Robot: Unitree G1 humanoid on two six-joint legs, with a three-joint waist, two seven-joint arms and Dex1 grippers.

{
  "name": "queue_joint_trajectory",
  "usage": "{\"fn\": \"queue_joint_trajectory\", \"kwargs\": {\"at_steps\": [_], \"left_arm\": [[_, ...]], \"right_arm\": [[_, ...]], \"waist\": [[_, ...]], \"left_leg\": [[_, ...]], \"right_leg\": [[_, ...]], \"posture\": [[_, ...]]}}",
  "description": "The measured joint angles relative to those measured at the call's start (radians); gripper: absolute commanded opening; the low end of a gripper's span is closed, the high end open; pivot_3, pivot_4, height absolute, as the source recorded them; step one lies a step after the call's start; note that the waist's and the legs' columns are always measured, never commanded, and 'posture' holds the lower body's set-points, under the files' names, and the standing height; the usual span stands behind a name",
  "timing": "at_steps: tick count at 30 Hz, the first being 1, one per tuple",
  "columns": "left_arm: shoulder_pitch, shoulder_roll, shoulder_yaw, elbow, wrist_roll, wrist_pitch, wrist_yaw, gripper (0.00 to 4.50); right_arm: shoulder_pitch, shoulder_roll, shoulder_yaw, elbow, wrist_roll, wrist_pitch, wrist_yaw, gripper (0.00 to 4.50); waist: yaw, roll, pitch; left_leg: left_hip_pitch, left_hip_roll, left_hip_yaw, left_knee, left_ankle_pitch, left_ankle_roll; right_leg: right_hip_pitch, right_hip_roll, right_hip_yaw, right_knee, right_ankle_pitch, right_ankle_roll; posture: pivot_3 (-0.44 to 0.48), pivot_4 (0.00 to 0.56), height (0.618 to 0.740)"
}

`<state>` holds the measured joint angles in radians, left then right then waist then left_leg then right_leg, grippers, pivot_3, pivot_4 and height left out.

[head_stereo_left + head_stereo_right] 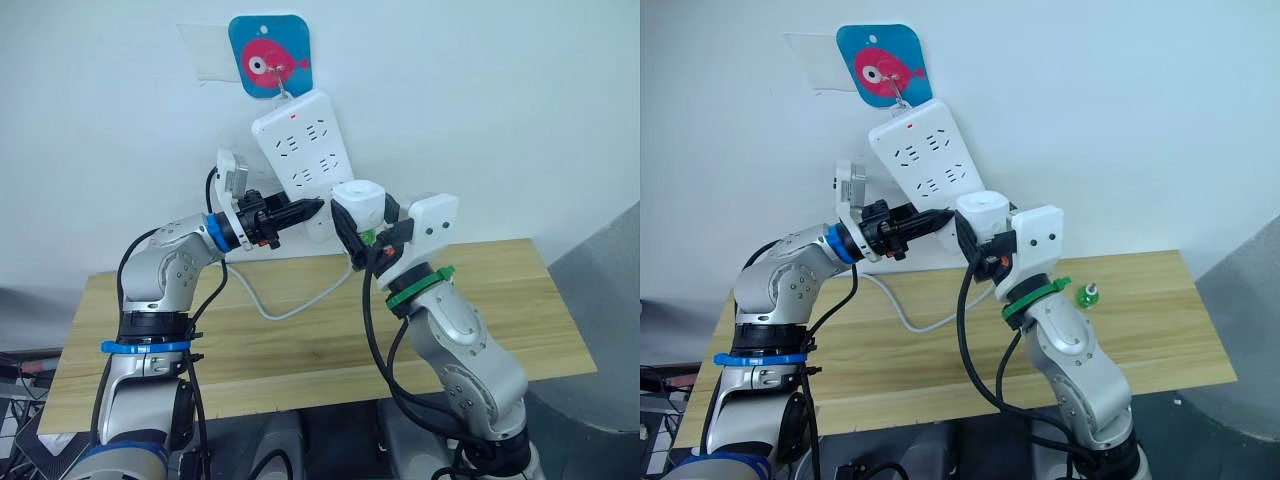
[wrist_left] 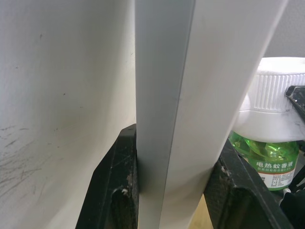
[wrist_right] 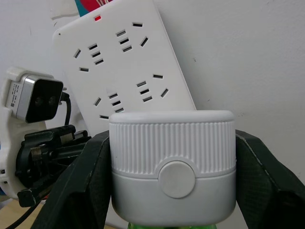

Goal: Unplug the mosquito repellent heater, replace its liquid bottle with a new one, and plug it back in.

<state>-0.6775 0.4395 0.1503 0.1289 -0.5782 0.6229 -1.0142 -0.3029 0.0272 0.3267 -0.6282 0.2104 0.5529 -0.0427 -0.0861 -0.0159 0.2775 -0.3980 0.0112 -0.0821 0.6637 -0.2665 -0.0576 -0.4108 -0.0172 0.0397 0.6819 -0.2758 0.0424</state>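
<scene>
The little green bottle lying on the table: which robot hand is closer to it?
Right. The right gripper, clamping the heater, is raised nearer the green bottle; the left gripper grips the power strip farther away.

Heater: white plastic, matt, ribbed band round upper part, smooth round button below. Its bottle: clear green plastic, glossy, paper label. Power strip: smooth white plastic, slight sheen. Table: pale wood, visible grain, matt. Left gripper fingers: black plastic, scuffed. Wall: white, matt, scratched.
</scene>
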Motion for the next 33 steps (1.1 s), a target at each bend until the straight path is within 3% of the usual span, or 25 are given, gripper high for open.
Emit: {"fn": "queue_joint_trajectory", "kwargs": {"at_steps": [12, 33], "left_arm": [[0.019, 0.004, 0.019, -0.027, 0.0, 0.024, 0.019, 1.32], [0.019, 0.006, 0.017, -0.027, 0.0, 0.023, 0.001, 1.32]], "right_arm": [[-0.018, 0.026, 0.023, 0.119, -0.055, -0.155, 0.035, 3.06], [0.0, 0.029, 0.006, 0.073, -0.03, -0.085, 0.062, 3.06]], "waist": [[-0.001, 0.001, 0.001], [-0.001, 0.001, 0.001]], "left_leg": [[0.002, 0.002, 0.0, -0.001, 0.003, -0.003], [0.002, 0.003, 0.0, -0.004, 0.003, -0.004]], "right_leg": [[0.0, 0.008, 0.001, 0.0, 0.003, -0.001], [0.0, 0.008, 0.002, -0.002, 0.003, -0.002]], "posture": [[-0.08, 0.306, 0.74], [-0.075, 0.301, 0.74]]}}
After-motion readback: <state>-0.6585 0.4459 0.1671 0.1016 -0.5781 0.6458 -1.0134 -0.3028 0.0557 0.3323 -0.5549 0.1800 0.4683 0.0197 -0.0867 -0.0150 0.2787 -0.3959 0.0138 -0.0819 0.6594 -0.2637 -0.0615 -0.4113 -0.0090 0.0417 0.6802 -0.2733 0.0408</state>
